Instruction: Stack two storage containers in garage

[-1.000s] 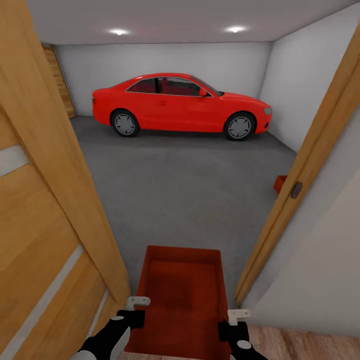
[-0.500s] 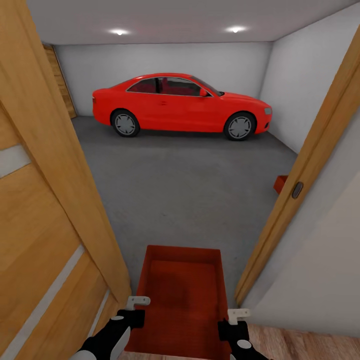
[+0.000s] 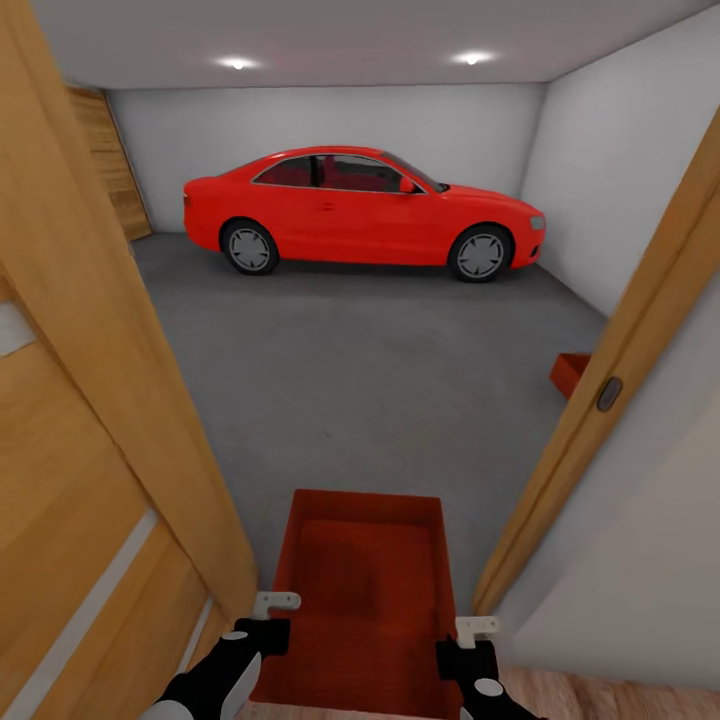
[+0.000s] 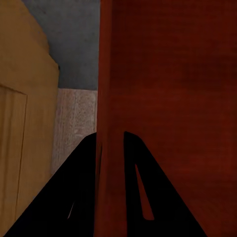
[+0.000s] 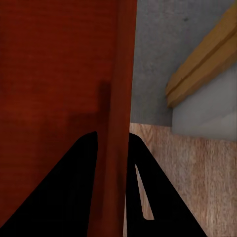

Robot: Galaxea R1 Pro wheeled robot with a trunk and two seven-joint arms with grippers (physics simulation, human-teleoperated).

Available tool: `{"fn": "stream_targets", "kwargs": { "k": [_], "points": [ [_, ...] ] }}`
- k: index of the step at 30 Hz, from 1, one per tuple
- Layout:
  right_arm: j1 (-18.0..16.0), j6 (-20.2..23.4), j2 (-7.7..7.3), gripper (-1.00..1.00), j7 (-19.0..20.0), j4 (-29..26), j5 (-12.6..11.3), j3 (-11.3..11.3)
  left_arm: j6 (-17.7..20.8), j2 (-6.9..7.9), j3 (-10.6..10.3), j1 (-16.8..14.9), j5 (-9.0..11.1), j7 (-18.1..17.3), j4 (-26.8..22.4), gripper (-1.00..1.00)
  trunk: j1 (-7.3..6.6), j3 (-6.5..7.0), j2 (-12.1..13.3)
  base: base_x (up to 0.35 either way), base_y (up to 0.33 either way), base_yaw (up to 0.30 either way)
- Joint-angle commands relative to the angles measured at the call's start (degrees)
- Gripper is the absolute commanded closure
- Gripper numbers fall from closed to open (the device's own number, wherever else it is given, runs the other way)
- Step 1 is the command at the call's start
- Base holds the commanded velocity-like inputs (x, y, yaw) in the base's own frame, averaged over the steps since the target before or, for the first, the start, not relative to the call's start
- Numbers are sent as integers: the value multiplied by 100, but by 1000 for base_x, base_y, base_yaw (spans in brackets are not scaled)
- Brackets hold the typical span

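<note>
Orange-red bin (image 3: 362,590), carried at garage doorway.
Left gripper (image 4: 112,148) and right gripper (image 5: 112,148) each pinch a side wall between their fingers; second bin (image 3: 570,373) ahead right. Advise level carry, centred between door (image 3: 90,420) and frame (image 3: 600,400).

two storage containers (image 3: 362,590) (image 3: 570,373); one car (image 3: 360,212); two grippers (image 3: 268,622) (image 3: 470,645); two ceiling lights (image 3: 238,64) (image 3: 470,59)
</note>
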Motion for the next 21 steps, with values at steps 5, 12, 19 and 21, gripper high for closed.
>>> {"fn": "stream_targets", "kwargs": {
  "k": [5, 12, 19, 21],
  "points": [
    [-4, -19, -10, 100, -18, 349, -84, 51, 35, 11, -22, -6, 68, 68, -28, 100, 3, -5, -3, 319, 0, 0],
    [-4, -19, -10, 100, -18, 349, -84, 51, 36, 11, -22, -6, 66, 69, -16, 100, 3, -5, -3, 322, 0, 0],
    [-4, -19, -10, 100, -18, 349, -84, 51, 37, 11, -22, -6, 68, 69, -10, 100, 3, -5, -3, 322, 0, 0],
    [-4, -19, -10, 100, -18, 349, -84, 51, 37, 11, -22, -6, 69, 69, -10, 100, 3, -5, -3, 322, 0, 0]
  ]
}}
